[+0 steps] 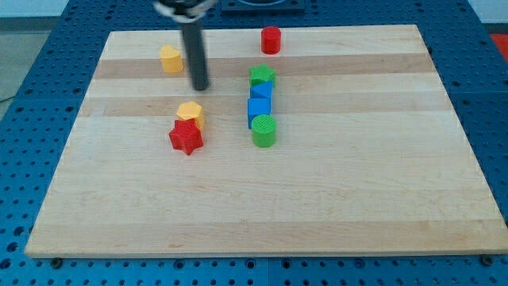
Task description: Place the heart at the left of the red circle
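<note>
My tip (200,86), a bare rod with no pincer to report, sits just right of the yellow heart (170,59); loop round its left, then push right toward the red cylinder (271,40), stopping short.

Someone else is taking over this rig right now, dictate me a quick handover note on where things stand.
No gripper here: my tip rests on the board, touching no block, just right of and slightly below the yellow heart.
The red circle sits near the view's top edge, right of centre.
The heart is already on the circle's left side, but far from it and a little lower.
Done: nothing certain.
Left: likely push the heart rightward and slightly up, close beside the circle's left.
</note>
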